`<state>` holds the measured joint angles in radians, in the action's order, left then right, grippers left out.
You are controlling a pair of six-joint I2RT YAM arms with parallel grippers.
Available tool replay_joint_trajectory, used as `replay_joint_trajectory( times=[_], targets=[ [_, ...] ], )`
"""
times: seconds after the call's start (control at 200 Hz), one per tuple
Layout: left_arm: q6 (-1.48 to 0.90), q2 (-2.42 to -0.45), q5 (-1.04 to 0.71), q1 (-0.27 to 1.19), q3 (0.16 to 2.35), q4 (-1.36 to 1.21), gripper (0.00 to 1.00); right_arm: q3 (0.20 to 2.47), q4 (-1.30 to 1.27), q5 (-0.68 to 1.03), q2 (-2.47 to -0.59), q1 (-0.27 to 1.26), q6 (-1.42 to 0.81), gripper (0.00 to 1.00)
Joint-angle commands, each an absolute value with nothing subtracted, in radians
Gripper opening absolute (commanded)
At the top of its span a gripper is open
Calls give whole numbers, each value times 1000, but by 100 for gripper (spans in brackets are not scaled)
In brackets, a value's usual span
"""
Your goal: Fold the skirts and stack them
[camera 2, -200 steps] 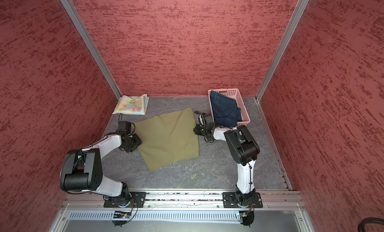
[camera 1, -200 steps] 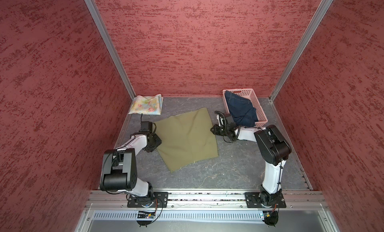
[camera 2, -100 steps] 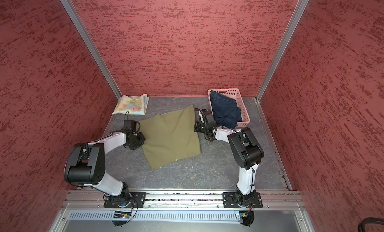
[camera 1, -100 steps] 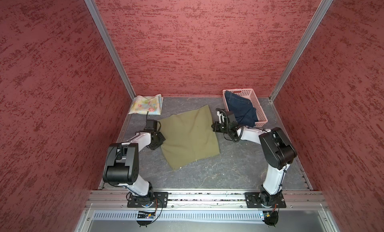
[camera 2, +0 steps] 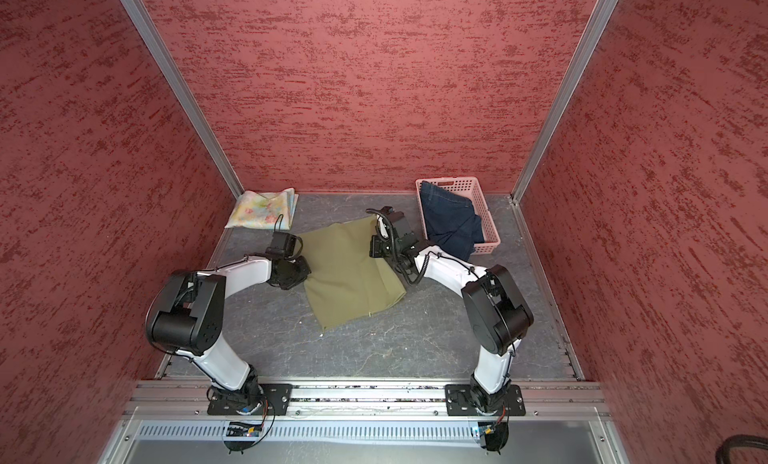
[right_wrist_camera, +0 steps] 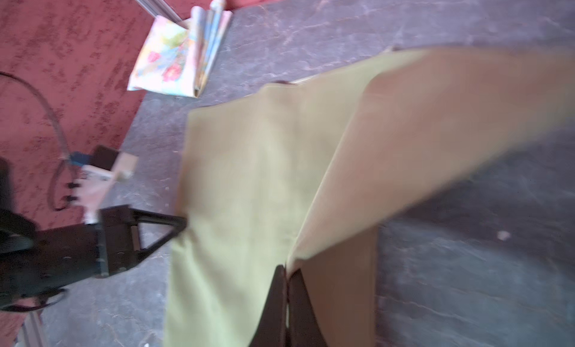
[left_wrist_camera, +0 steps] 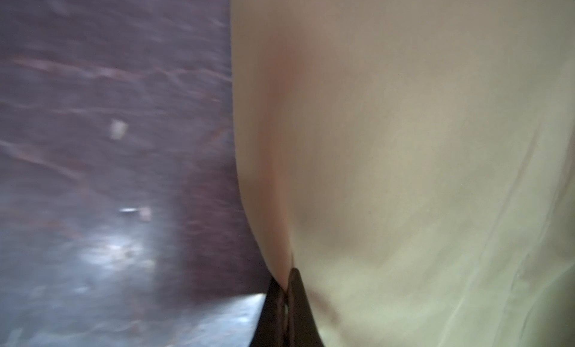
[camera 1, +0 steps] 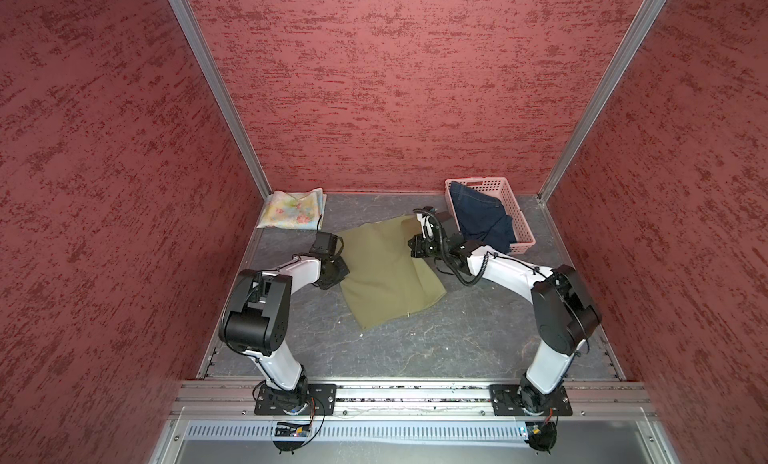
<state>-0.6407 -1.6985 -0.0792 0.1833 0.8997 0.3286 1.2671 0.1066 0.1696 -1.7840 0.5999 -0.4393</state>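
Note:
The olive-green skirt (camera 1: 382, 274) (camera 2: 343, 274) lies in the middle of the grey floor. My left gripper (camera 1: 345, 270) (camera 2: 308, 272) (left_wrist_camera: 284, 275) is shut on its left edge. My right gripper (camera 1: 410, 249) (camera 2: 372, 249) (right_wrist_camera: 287, 269) is shut on its right edge, which is lifted and turned inward over the cloth. In the right wrist view the left gripper (right_wrist_camera: 183, 224) shows pinching the olive-green skirt (right_wrist_camera: 249, 180). The floral skirt (camera 1: 293, 210) (camera 2: 264, 210) (right_wrist_camera: 174, 59) lies folded at the back left corner. The denim skirt (camera 1: 482, 220) (camera 2: 451, 220) sits in the pink basket.
The pink basket (camera 1: 524, 229) (camera 2: 491, 229) stands at the back right against the wall, close behind my right arm. Red walls close in the floor on three sides. A metal rail with both arm bases runs along the front edge.
Both grippers have shut on the olive-green skirt's side edges. They moved toward each other and a little back. The skirt's right edge has come up off the floor and the cloth looks narrower.

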Motion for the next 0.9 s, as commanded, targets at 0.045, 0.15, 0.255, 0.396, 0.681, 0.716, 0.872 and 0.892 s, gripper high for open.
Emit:
replay_joint_trajectory(
  times=[0.045,0.15,0.255,0.396,0.681,0.716,0.872,0.892],
  targets=[
    [-678,-1729,-99,217,900,303,2,1370,194,140,-1816,659,-479,0],
    [-681,-1728,-104,227,899,293,2,1419,211,152,-1849,698,-508,0],
    [-681,-1728,-105,229,896,288,2,1456,223,153,-1890,741,-516,0],
    [-682,-1720,-112,226,886,278,1,1485,236,162,-1949,787,-541,0],
    [-686,-1704,-128,217,862,254,1,1524,220,167,-2016,838,-626,0],
    [-687,-1700,-130,215,859,252,1,1526,218,164,-2019,839,-636,0],
    [-688,-1686,-143,206,845,245,1,1523,182,164,-2028,841,-689,0],
    [-686,-1687,-143,204,844,245,1,1524,177,167,-2029,841,-694,0]
  ],
)
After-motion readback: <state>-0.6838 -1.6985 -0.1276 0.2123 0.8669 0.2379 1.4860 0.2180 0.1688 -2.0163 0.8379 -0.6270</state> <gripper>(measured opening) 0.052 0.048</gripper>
